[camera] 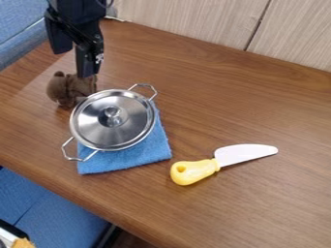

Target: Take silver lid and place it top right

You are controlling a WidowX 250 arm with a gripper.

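The black gripper (pixel 72 64) hangs in the upper left, its fingers apart with nothing between them. It is above and behind the brown plush toy, up and to the left of the pot. The round silver lid (pixel 132 120), with a small knob in its middle, lies on top of the metal pot (pixel 78 159), whose two wire handles stick out at the upper right and lower left. Under the pot is a folded blue cloth (pixel 139 157). The lid hides the pot's inside.
A brown plush toy (pixel 65 89) sits just behind the pot's left side. Right of the cloth lies a toy knife (pixel 242 154) with a yellow handle. The wooden table (pixel 259 106) meets a pale panel wall (pixel 188 19) at the back; its near edge runs across the lower left.
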